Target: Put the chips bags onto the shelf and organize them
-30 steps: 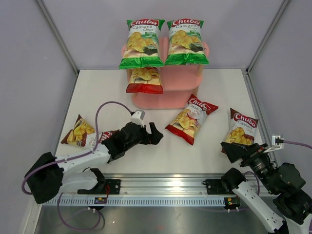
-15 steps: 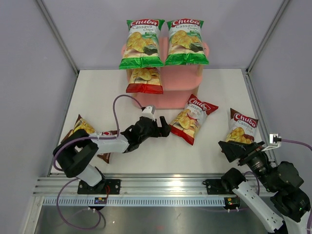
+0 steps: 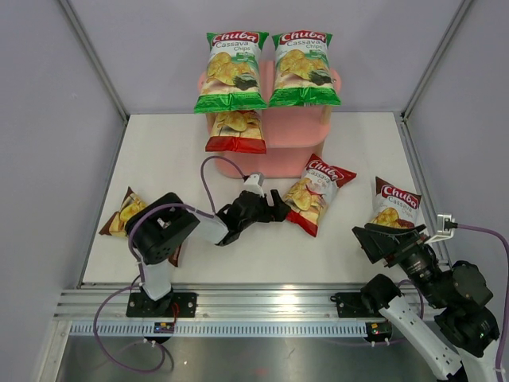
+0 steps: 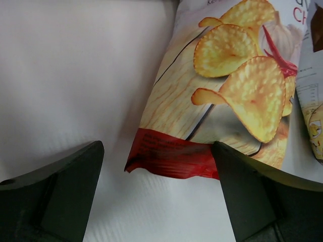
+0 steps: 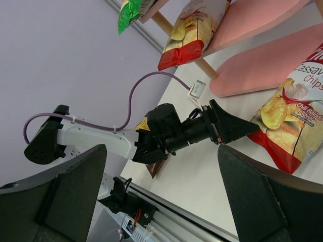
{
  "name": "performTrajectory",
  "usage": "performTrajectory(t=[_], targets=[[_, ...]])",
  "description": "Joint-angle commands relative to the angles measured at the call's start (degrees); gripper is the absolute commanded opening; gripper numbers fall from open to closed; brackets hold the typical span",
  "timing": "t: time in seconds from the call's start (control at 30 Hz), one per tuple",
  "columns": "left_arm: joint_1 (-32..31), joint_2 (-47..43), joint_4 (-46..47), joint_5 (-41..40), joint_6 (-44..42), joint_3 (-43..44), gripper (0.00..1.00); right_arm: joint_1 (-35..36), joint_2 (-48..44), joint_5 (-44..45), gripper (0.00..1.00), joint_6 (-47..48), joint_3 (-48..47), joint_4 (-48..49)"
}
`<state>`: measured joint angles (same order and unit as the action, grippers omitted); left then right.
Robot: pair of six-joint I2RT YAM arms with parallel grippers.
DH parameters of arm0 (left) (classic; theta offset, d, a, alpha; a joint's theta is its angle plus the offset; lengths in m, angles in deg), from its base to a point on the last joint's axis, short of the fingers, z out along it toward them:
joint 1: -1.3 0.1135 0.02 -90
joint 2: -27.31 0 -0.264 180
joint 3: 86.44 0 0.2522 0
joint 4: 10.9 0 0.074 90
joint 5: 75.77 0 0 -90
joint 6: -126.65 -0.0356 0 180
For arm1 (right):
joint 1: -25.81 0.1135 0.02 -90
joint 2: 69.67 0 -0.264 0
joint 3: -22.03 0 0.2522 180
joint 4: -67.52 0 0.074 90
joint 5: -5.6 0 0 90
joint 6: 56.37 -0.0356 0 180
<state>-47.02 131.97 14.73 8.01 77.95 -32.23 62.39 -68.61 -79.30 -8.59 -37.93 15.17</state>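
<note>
Right now the left gripper (image 3: 277,209) is spread wide, and the bottom seam of a red bag (image 3: 315,193) lies between its fingers. That bag is flat on the table (image 3: 159,151), just in front of the shelf (image 3: 296,134). Two green bags (image 3: 232,70) lie on the shelf's top board, and a second red bag (image 3: 235,131) sits on the tier below. Front-right of the shelf, the right gripper (image 3: 372,237) gapes wide and empty beside a brown bag (image 3: 394,207).
</note>
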Motion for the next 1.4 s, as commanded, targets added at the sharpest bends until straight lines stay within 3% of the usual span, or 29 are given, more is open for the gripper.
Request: performTrajectory(t=[0.0, 0.13, 0.23, 0.3, 0.4, 0.53, 0.8, 0.9, 1.1, 1.23, 1.37], targets=[[0.24, 4.05, 10.23, 3.31, 0.27, 0.17, 0.91, -0.19, -0.01, -1.06, 0.99, 0.47, 0.58, 3.87], [0.24, 7.04, 15.53, 4.63, 1.85, -0.81, 0.83, -0.19, 0.00, -1.15, 0.99, 0.20, 1.19, 4.13], [0.15, 8.10, 19.31, 4.99, 2.38, -2.21, 0.68, -0.19, -0.09, -0.97, 0.99, 0.29, 1.02, 3.78], [0.15, 8.01, 20.97, 5.51, 1.95, -2.56, 0.44, -0.19, -0.01, -0.80, 0.99, 0.47, 0.76, 3.35], [-0.20, 7.14, 22.03, 5.78, 1.77, -3.18, 0.25, -0.19, -0.09, -0.80, 0.99, 0.73, 0.67, 2.99], [-2.04, 3.11, 22.74, 3.59, 1.77, -5.99, 0.15, -0.19, -0.01, -0.80, 0.99, 0.56, 1.37, 1.94], [-7.93, -11.31, 23.88, -3.26, 5.27, -16.87, 0.00, -0.19, 1.57, 0.52, 0.99, -5.75, 5.85, 1.41], [-10.57, -17.37, 23.97, -7.30, 8.96, -19.96, 0.00, -0.19, 4.81, -0.27, 0.99, -12.16, 8.57, 0.62], [-16.71, -25.89, 21.87, -16.44, 15.74, -23.39, 0.00, -0.19, 9.13, -8.08, 0.99, -23.93, 16.65, 8.95], [-24.61, -29.24, 18.97, -28.39, 18.28, -23.49, 0.00, -0.19, 9.31, -14.84, 0.99, -34.85, 22.98, 15.64], [-30.51, -30.83, 11.26, -39.73, 21.79, -20.94, 0.00, -0.19, 5.38, -13.46, 0.99, -39.78, 22.56, 9.69]])
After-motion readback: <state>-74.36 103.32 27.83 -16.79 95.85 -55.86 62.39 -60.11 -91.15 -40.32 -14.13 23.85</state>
